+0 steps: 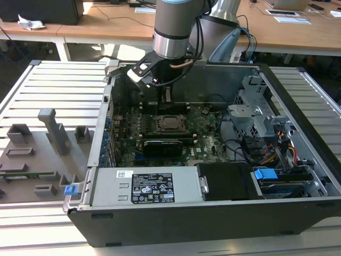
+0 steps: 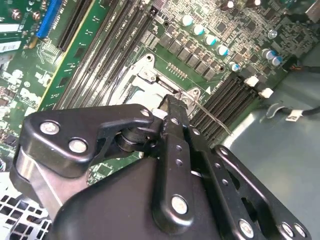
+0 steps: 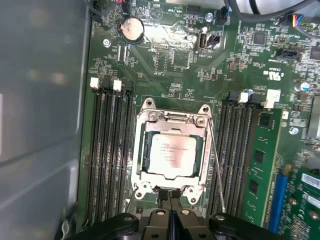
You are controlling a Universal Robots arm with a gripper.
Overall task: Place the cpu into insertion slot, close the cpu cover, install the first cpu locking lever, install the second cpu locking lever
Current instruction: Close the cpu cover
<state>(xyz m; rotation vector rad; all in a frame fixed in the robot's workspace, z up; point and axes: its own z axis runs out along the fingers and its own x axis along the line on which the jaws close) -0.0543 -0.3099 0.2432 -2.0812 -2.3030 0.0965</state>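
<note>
Tool (image 3: pixel 170 197) has its fingers pressed together w/ nothing held; in the first wrist view the two tips meet along a thin seam. It sits right at one edge of the socket, at the end opposite the cover's hinge bar. Can't tell if the tips touch metal or stop just above.

Cpu (image 3: pixel 172 155) lies flat in the slot (image 3: pixel 148 161), silver top up, square to the frame, just beyond the tool tips. Cover (image 3: pixel 172 118) is down over it; its frame rings the chip & the chip shows thru the centre cut-out.

One thin wire lever (image 3: pixel 216 170) runs along the socket's side, angling outward so its free end lies over the RAM slots (image 3: pixel 235 150) near the tool's knuckle. Whether it's hooked: can't tell. In the second wrist view the lever (image 2: pixel 215 117) pokes out past the tool (image 2: pixel 168 111), whose tip is at the middle of the socket's edge.

In the exterior view the arm (image 1: pixel 173 26) reaches down into the open case (image 1: pixel 176 218) on the slatted bench (image 1: pixel 58 80). There the tool (image 1: pixel 166 97) hangs just above & behind the cpu (image 1: pixel 170 123), on the green board (image 1: pixel 208 136).
</note>
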